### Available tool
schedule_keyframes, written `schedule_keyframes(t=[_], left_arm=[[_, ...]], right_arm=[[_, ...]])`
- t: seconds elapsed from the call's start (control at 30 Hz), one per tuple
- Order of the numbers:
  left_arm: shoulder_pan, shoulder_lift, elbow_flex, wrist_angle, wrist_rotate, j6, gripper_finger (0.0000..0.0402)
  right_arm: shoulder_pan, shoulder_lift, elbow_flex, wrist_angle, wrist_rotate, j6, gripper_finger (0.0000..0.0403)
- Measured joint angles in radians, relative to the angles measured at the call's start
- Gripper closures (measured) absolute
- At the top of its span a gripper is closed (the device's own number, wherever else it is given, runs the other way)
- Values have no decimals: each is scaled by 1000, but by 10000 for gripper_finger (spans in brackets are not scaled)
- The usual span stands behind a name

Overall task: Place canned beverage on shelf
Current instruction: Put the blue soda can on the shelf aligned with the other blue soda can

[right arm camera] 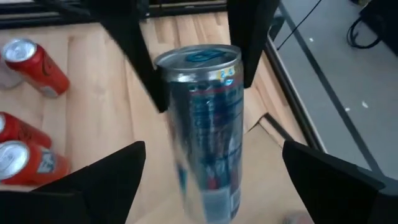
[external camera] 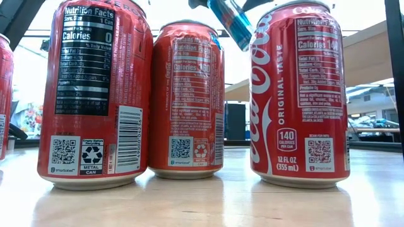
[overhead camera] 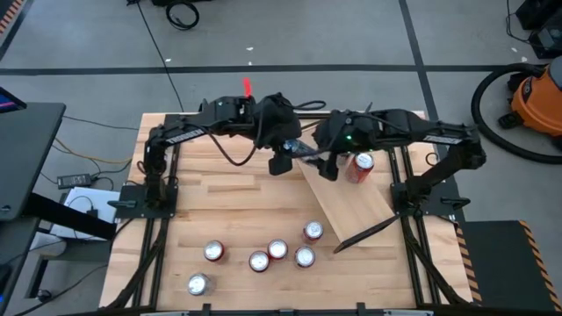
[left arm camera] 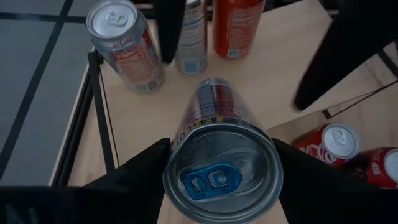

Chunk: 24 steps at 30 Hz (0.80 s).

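The slim silver-and-blue can (left arm camera: 221, 155) hangs in the air above the far end of the shelf (overhead camera: 351, 204), clamped across its upper body by the left gripper (left arm camera: 221, 177), fingers (left arm camera: 140, 171) pressed on opposite sides. The right gripper (right arm camera: 211, 168) faces the can with fingers spread wide, touching nothing. Probably rigid but thin-walled and slick, it is best squeezed gently mid-body. A red can (overhead camera: 360, 165) already stands at the shelf's far end; six more cans (overhead camera: 277, 250) sit beyond its near end.

Bright backlight washes out the room behind the red cans (external camera: 189, 94); the silver can (right arm camera: 205, 124) is motion-blurred.
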Motion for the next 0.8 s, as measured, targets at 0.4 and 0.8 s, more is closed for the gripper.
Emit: schedule_keyframes(t=[0.4, 0.8], left_arm=[[-1, -27, 0, 22, 0, 0, 150], [0, -36, 0, 27, 0, 14, 150]], right_arm=[[-14, 55, 0, 11, 9, -25, 43], [-63, 47, 0, 41, -102, -30, 148]])
